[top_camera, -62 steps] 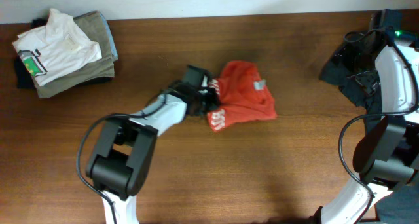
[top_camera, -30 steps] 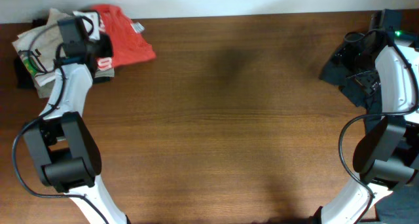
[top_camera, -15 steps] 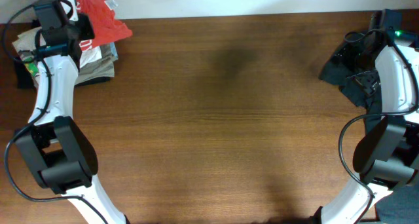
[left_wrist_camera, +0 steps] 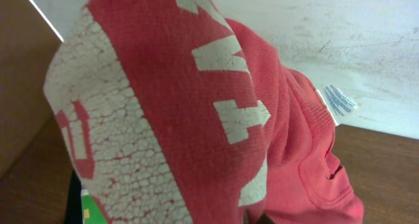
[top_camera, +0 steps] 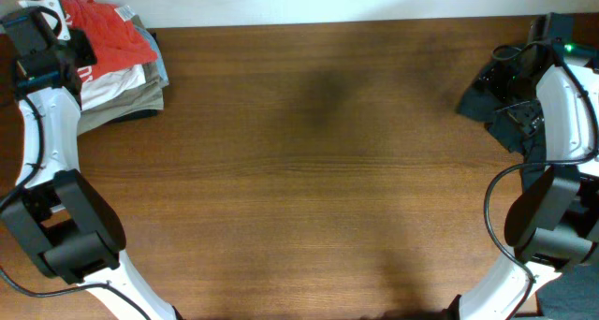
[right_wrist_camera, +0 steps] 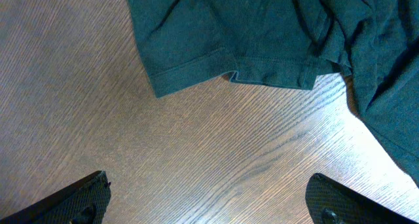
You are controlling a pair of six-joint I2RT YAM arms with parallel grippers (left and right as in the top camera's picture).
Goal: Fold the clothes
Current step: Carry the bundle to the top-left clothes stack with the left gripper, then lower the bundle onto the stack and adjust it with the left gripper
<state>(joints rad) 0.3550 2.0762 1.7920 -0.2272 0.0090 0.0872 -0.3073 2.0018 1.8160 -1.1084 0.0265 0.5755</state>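
The brown wooden tabletop (top_camera: 318, 170) carries a stack of folded garments in its far left corner, and everything else is placed from that stack. The left arm (top_camera: 42, 152) runs up along the tabletop's left edge, and its black wrist end sits just beside the stack on its left. The right arm (top_camera: 566, 105) stands well apart from the stack, at the opposite end of the tabletop. Beside it lies a crumpled dark teal garment (top_camera: 491, 86), whose hemmed edge (right_wrist_camera: 229, 70) rests flat on the wood in the right wrist view.

The stack itself has a black garment at the bottom, a khaki-grey one over it and a white shirt (top_camera: 112, 77) on that. The orange-red T-shirt (top_camera: 110, 30) lies bunched on the top of the stack, toward its far edge, touching the white shirt. In the left wrist view the T-shirt (left_wrist_camera: 196, 119) fills most of the picture, with large cracked white lettering (left_wrist_camera: 118, 165) turned toward the camera.

The left fingers are hidden by this cloth, but they grip it. The right fingers (right_wrist_camera: 85, 194) are spread wide over bare wood, far from the stack, with nothing between them. A small white care label (left_wrist_camera: 337, 99) sticks out from the T-shirt's far edge.
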